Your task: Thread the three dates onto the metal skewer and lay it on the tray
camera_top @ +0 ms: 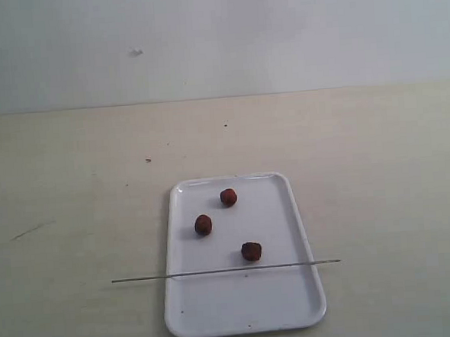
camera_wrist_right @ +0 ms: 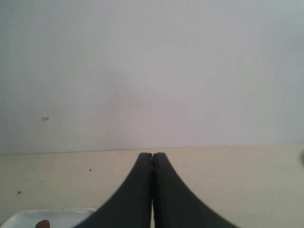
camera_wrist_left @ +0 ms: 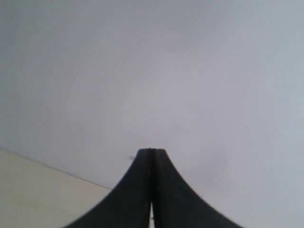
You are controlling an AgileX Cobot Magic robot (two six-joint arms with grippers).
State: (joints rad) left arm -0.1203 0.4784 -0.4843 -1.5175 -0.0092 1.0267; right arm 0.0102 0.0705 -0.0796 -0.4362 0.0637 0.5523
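The white tray [camera_top: 294, 302] lies on the table near the front. Three dates rest loose on it: one at the far end [camera_top: 228, 197], one to the left [camera_top: 203, 225], one nearer the middle [camera_top: 251, 251]. The metal skewer [camera_top: 140, 279] lies crosswise over the tray, just in front of the nearest date, both ends sticking out past the rim. Neither arm shows in the exterior view. My left gripper [camera_wrist_left: 152, 151] is shut and empty, facing the wall. My right gripper [camera_wrist_right: 152, 155] is shut and empty; a tray corner [camera_wrist_right: 19, 217] and a date's edge [camera_wrist_right: 42, 223] show beside it.
A pale beige table [camera_top: 378, 174] runs back to a plain light wall [camera_top: 278, 35]. Small dark specks dot the tabletop behind the tray.
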